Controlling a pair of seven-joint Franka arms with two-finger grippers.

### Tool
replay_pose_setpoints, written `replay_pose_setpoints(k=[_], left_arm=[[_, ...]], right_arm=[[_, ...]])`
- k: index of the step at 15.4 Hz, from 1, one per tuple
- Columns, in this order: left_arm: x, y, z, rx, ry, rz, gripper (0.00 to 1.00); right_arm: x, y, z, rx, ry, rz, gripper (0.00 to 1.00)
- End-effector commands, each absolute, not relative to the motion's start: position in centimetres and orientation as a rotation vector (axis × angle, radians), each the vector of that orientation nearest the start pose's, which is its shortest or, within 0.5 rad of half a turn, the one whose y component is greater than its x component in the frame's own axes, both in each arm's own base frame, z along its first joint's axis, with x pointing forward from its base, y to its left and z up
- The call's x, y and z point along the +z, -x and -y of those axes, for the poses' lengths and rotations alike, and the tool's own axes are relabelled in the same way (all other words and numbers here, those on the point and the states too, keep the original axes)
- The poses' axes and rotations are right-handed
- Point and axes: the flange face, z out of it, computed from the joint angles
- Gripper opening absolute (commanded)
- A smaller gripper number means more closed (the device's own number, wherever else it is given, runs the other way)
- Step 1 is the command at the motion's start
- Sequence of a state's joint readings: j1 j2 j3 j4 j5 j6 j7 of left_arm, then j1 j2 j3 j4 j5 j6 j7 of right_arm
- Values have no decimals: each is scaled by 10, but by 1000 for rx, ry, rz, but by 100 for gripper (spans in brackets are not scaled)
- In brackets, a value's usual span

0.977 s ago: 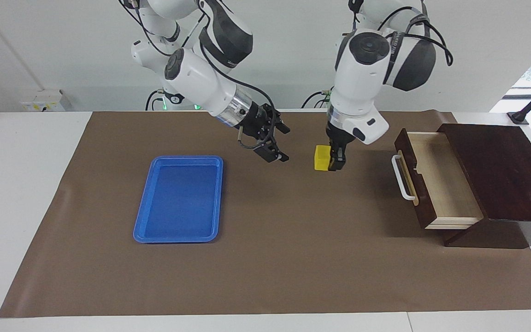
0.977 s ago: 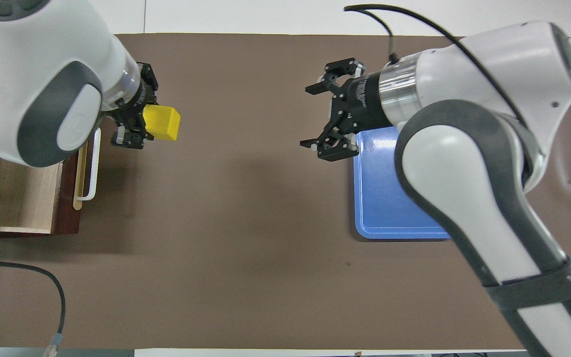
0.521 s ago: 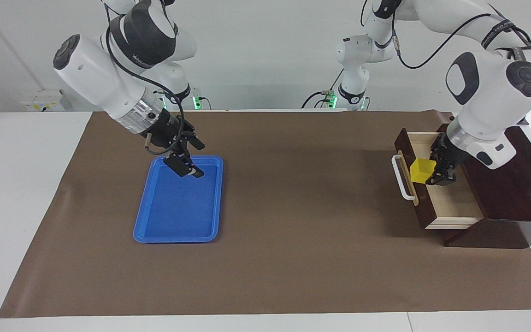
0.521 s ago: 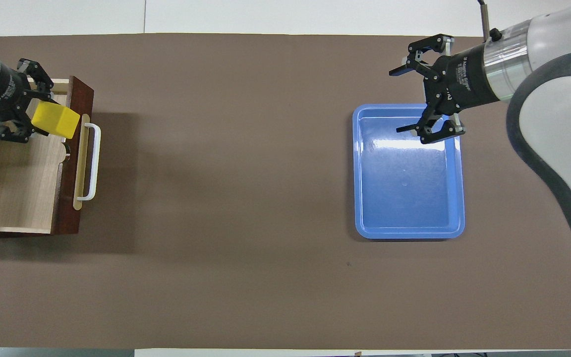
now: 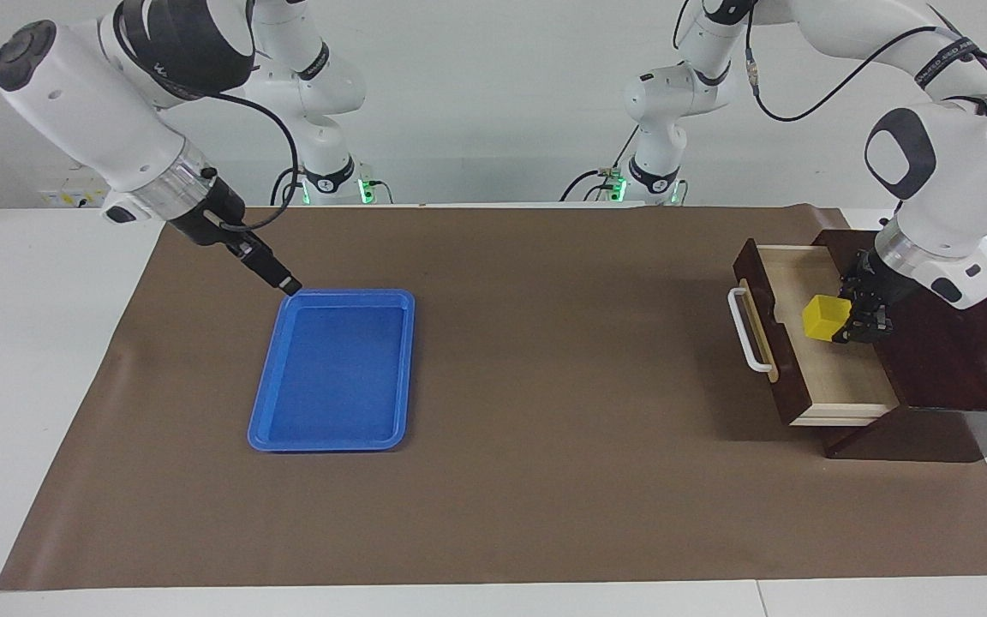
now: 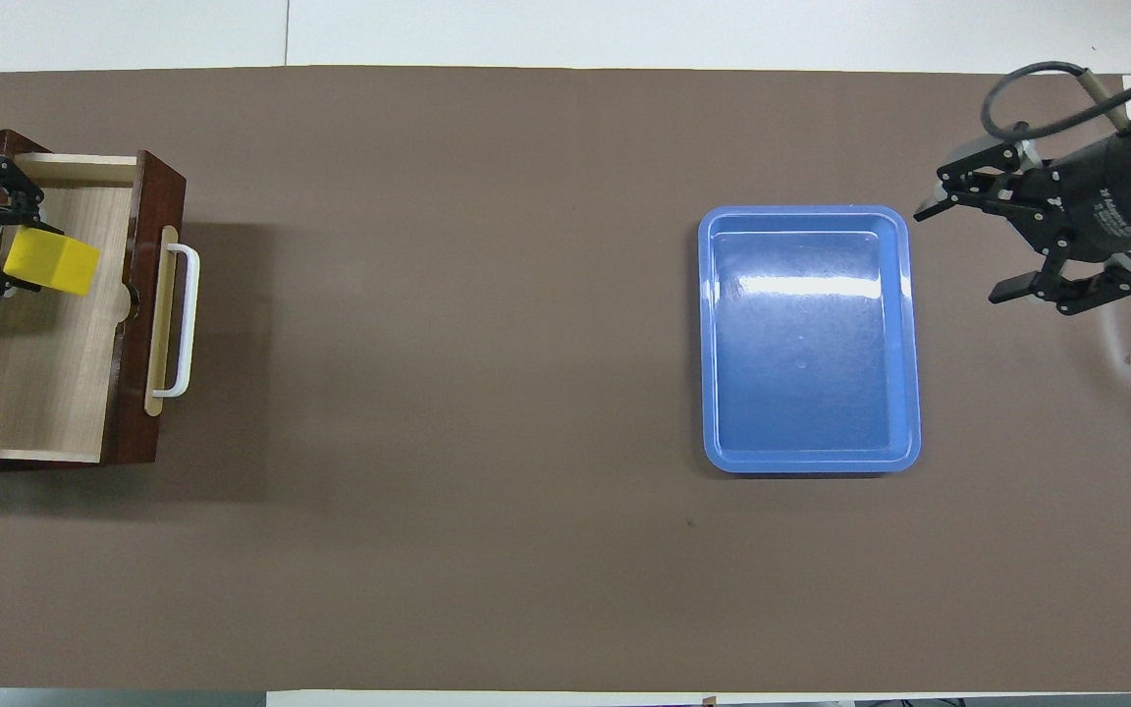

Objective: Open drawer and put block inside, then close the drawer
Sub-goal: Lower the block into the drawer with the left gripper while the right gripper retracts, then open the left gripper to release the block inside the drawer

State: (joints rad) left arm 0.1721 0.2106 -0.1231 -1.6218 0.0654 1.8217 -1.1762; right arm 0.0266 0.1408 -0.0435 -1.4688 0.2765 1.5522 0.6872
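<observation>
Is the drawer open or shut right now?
Open. The drawer is pulled out of its dark box, its pale interior exposed, and the left gripper holds the block over that interior.

Wide bare brown mat (image 5: 545, 480) across mid-frame. Only obstacle there: blue tray (image 5: 335, 368), left of centre in the facing view. At right, open drawer (image 5: 828, 343) partly blocked by the left gripper (image 5: 855, 321) holding the block (image 5: 821, 319).

The left gripper (image 5: 846, 324) is being held low with its wrist angled steeply downward and its fingers clamped, while the right gripper (image 6: 983, 245) is being kept raised on a slanting forearm, its fingers (image 6: 1009, 292) spread wide.
</observation>
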Motion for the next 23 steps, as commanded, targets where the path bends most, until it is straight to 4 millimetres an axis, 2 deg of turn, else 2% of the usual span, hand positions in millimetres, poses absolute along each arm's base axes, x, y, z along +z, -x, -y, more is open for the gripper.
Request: replay_pose_setpoints(k=[1,3,6,7,9,10,12,15,17,19,23], left_arm=[[485,-596,-51,-47,2507,1822,0],[479,-593,-55,-50,2472,1875,0],[470,-588,-59,-62,2440,1926,0],[466,-585,-65,-64,2422,1949,0],[460,-584,-62,-81,2415,1972,0],[457,-583,-61,-77,2405,1982,0],[457,-581,-52,-76,2411,1974,0],[452,-580,-46,-64,2408,1972,0],[446,-578,-46,-71,2410,1975,0],[445,-576,-45,-91,2415,1982,0],[440,-572,-45,-80,2411,1978,0]], right_arm=[[603,-583,-4,146,2904,-690,100],[610,-577,5,95,3044,-422,100],[625,-569,12,31,3128,-92,100],[632,-564,15,13,3158,-21,100],[649,-544,16,-17,3169,97,100],[655,-536,18,-29,3168,121,100],[665,-519,33,-8,3166,142,100],[649,-505,39,143,3150,129,100],[638,-506,36,172,3149,108,100],[629,-512,39,189,3152,17,100],[613,-531,38,148,3160,-28,100]])
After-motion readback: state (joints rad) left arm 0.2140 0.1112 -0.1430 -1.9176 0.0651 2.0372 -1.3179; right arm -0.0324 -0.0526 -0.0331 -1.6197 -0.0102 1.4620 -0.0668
